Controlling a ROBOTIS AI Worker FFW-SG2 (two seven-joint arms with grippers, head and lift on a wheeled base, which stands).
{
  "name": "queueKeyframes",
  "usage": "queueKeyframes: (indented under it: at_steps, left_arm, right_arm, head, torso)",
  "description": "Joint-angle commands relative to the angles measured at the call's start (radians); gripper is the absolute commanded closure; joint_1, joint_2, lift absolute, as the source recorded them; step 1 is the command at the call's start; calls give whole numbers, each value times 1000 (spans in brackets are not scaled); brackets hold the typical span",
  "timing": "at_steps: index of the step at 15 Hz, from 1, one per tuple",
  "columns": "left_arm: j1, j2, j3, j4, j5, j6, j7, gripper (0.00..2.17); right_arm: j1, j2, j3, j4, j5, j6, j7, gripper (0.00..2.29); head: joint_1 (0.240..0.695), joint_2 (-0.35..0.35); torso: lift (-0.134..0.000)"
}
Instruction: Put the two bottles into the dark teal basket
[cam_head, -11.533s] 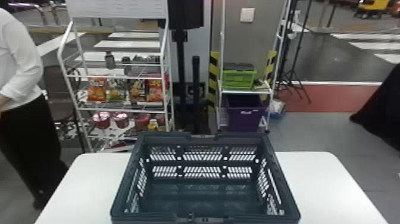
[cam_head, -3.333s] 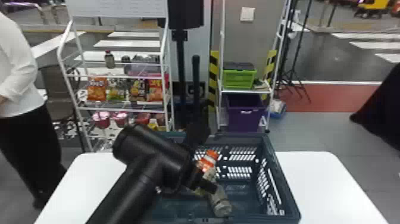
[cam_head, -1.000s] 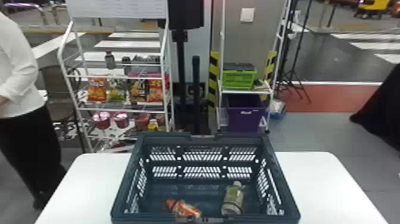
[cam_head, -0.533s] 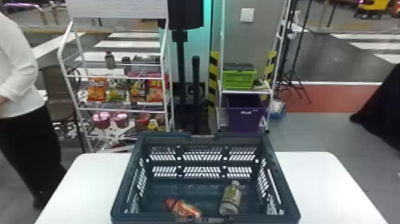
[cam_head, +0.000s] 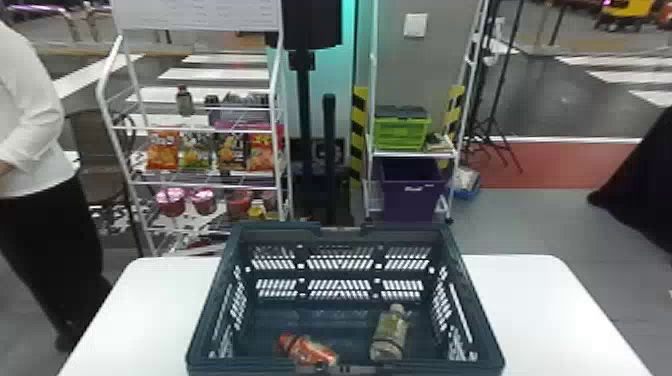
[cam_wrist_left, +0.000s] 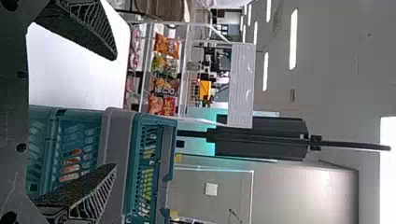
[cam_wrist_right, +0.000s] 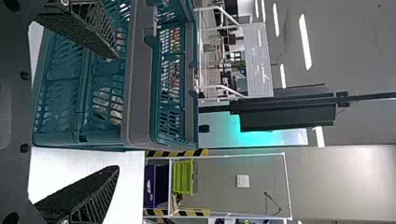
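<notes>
Both bottles lie inside the dark teal basket (cam_head: 345, 232). The orange-labelled bottle (cam_head: 312, 351) is near its front wall, left of centre; the clear bottle with a greenish label (cam_head: 390, 334) lies to the right, cap toward the back. In the left wrist view my left gripper (cam_wrist_left: 116, 111) stands open, its fingers apart, with the basket (cam_wrist_left: 116, 154) beyond and the orange bottle (cam_wrist_left: 70, 168) glimpsed through the slots. My right gripper (cam_wrist_right: 117, 112) is open too, in front of the basket (cam_wrist_right: 140, 79), nothing between its fingers; the clear bottle (cam_wrist_right: 107, 105) appears through the slots.
The basket stands on a white table (cam_head: 545, 305), with bare tabletop on either side of it. Behind are a white snack rack (cam_head: 200, 182), a green crate (cam_head: 402, 131) and a purple bin (cam_head: 412, 195).
The left arm, earlier over the basket with the bottles beneath it, has withdrawn from the head view. Both bottles now lie on the basket floor, the clear one shifted slightly.
</notes>
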Motion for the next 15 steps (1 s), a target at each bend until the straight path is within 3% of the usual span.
queueKeyframes:
  at_steps: [1, 15]
  left_arm:
    - [3, 0, 0, 0, -1, 2, 0, 60]
    - [6, 0, 3, 20, 0, -7, -14, 60]
  right_arm:
    - [0, 0, 0, 1, -11, 3, 9, 26]
    - [14, 8, 14, 2, -20, -25, 9, 29]
  head:
    - [499, 0]
    - [499, 0]
  torso:
    - [0]
    - [0]
